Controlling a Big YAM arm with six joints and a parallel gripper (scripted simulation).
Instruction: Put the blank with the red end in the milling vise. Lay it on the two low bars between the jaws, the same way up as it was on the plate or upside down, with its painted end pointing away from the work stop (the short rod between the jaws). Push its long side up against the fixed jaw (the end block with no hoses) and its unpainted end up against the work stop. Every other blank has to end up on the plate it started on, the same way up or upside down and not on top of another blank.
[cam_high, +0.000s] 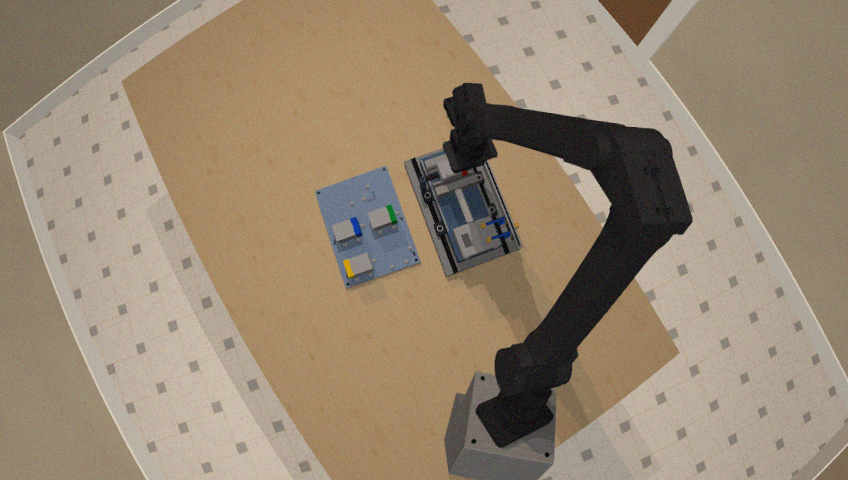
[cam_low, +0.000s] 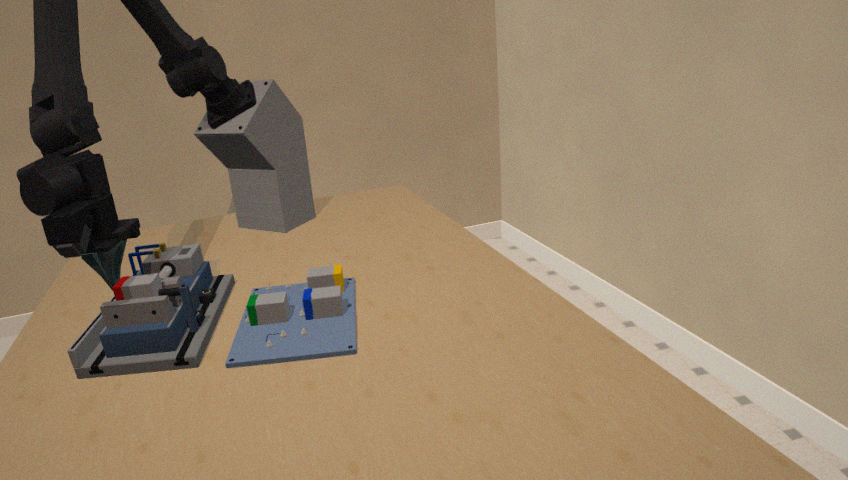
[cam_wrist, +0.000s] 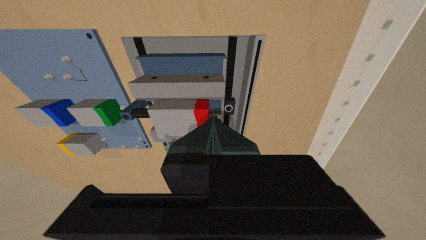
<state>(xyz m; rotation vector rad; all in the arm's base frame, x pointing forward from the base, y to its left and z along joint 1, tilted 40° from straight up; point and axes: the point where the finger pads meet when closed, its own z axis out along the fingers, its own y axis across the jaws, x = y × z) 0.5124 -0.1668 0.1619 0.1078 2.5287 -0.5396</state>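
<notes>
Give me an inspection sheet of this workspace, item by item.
Surface: tan table, bearing vise and plate.
Job's things: red blank lies in the vise between the jaws, red end beside the pincer tips. Blue blank, green blank and yellow blank sit apart on the plate.
Clutter: nothing seen.
Pincer: pincer shut, holding nothing, tips at the red end.
Cables: blue hoses on one vise end block.
Surroundings: tiled floor, plain walls, grey arm pedestal.
</notes>
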